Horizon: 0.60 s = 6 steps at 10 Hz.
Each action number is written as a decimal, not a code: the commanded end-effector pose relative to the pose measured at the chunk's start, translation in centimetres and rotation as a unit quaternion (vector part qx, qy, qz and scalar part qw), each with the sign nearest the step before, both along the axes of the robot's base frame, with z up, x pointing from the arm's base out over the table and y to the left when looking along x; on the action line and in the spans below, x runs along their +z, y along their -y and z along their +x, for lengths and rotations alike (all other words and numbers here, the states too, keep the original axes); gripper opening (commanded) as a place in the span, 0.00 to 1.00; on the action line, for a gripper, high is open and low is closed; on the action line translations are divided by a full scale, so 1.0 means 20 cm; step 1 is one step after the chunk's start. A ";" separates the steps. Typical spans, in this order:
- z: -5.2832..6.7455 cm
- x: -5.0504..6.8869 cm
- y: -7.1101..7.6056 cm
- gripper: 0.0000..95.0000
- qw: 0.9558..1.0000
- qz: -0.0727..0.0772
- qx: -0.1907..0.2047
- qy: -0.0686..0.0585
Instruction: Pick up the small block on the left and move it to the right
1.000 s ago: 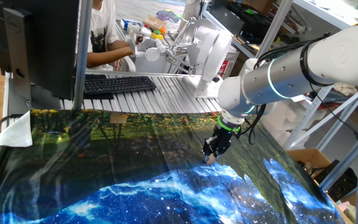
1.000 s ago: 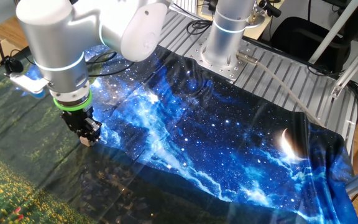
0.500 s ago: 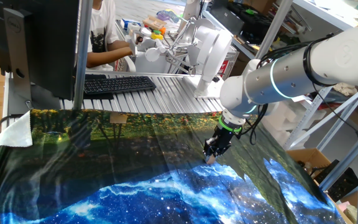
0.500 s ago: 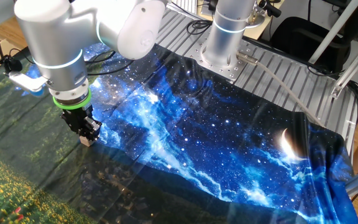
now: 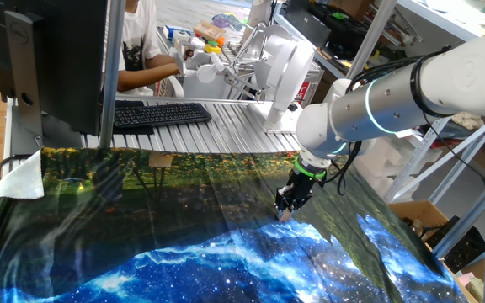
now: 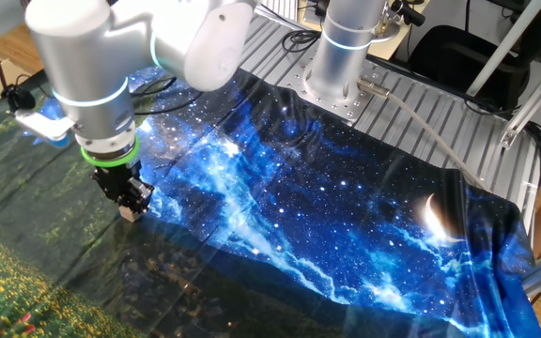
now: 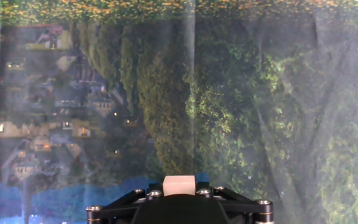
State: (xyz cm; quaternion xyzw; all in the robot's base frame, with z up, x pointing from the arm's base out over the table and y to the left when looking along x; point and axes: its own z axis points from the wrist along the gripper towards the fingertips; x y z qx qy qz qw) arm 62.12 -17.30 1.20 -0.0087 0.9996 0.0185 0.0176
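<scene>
The small block (image 7: 179,185) is a tiny pale tan cube that shows between my black jaws at the bottom middle of the hand view. My gripper (image 5: 286,210) points down at the printed cloth (image 5: 183,210), where the dark forest print meets the blue galaxy print, and is shut on the block (image 5: 285,216). In the other fixed view the gripper (image 6: 131,207) hangs under the green wrist ring at the left, with the block (image 6: 130,214) at its tip just over the cloth. Whether the block touches the cloth I cannot tell.
A keyboard (image 5: 158,114) and a dark monitor (image 5: 49,59) stand on the ribbed metal table behind the cloth, with a person seated beyond. A flat tan piece (image 5: 160,160) lies at the cloth's back edge. The arm's base (image 6: 336,84) is bolted at the far side.
The gripper and block stay at nearly the same spot over the cloth. The arm's upper links look nearly the same too.
</scene>
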 end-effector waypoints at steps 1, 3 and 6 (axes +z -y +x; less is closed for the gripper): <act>0.00 0.07 -0.01 0.00 1.000 0.000 0.004 -0.005; 0.00 0.14 0.00 0.00 1.000 0.008 0.003 -0.005; -0.02 0.26 0.02 0.00 1.000 0.017 0.004 -0.004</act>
